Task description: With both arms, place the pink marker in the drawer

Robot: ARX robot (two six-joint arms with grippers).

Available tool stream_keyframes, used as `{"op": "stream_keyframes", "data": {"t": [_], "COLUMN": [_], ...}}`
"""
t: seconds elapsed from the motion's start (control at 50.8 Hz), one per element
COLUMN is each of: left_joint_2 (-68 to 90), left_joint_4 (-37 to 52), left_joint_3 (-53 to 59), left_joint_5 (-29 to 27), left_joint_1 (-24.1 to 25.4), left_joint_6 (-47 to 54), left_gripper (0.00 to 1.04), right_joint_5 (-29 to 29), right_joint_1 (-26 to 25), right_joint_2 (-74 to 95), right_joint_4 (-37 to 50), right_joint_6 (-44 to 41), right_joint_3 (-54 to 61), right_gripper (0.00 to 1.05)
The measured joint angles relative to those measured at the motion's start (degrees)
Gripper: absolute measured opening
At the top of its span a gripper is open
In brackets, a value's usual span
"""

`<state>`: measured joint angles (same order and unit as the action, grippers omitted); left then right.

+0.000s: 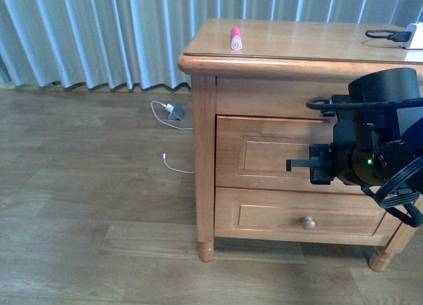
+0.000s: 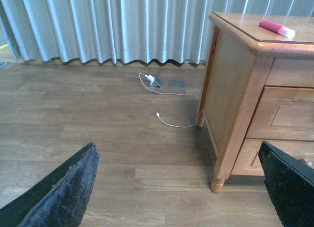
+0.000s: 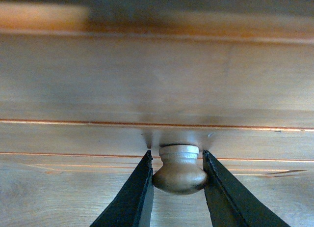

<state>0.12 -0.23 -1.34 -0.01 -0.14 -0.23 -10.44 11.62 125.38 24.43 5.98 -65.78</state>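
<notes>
Setting: wood-plank floor [image 1: 86, 186], pale pleated curtains [image 1: 99, 34], honey-coloured dresser [image 1: 205, 153].
Right gripper [image 3: 176, 157]: level with the drawer [image 1: 264, 153] front, both jaws pressed against the sides of its round knob [image 3: 179, 174]; clamped on it.
Drawer: front sits flush with the dresser frame, directly ahead of the right gripper.
Left gripper [image 2: 177, 147]: jaws spread wide, nothing between them; it hangs over bare floor, well apart from the dresser.
Pink marker [image 1: 235, 38]: lying on the dresser top near the front edge, above the right gripper and off to its left; not touched by either gripper.
Lower drawer [image 1: 277, 219]: just beneath the right gripper, closed.
Floor items: white cable [image 1: 175, 163] and charger block [image 1: 173, 111], ahead of the left gripper.
</notes>
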Motion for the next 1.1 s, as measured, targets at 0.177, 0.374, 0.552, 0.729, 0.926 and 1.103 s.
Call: {"op": "stream_keyframes", "data": {"t": [0.177, 0.374, 0.552, 0.729, 0.926, 1.103], "left_joint_2": [0.0, 0.0, 0.0, 0.0, 0.0, 0.0], "left_joint_4": [0.0, 0.0, 0.0, 0.0, 0.0, 0.0], "left_joint_3": [0.0, 0.0, 0.0, 0.0, 0.0, 0.0], "left_joint_5": [0.0, 0.0, 0.0, 0.0, 0.0, 0.0], "left_joint_1": [0.0, 0.0, 0.0, 0.0, 0.0, 0.0], "left_joint_6": [0.0, 0.0, 0.0, 0.0, 0.0, 0.0], "left_gripper": [0.99, 0.99, 0.99, 0.99, 0.99, 0.99], "right_joint_5": [0.4, 1.7, 2.0, 3.7, 4.5, 4.9], "right_joint_1": [0.0, 0.2, 1.1, 2.2, 3.6, 3.8], "right_joint_2": [-0.2, -3.4, -9.4, -17.4, -25.7, -31.4], "right_joint_4": [-1.2, -3.1, -3.8, -3.2, -2.4, -4.9], "right_joint_6": [-0.1, 0.6, 0.9, 1.4, 1.9, 2.1], "right_joint_3": [0.0, 3.7, 12.0, 22.9, 33.8, 36.8], "right_gripper": [0.24, 0.24, 0.24, 0.24, 0.32, 0.58]}}
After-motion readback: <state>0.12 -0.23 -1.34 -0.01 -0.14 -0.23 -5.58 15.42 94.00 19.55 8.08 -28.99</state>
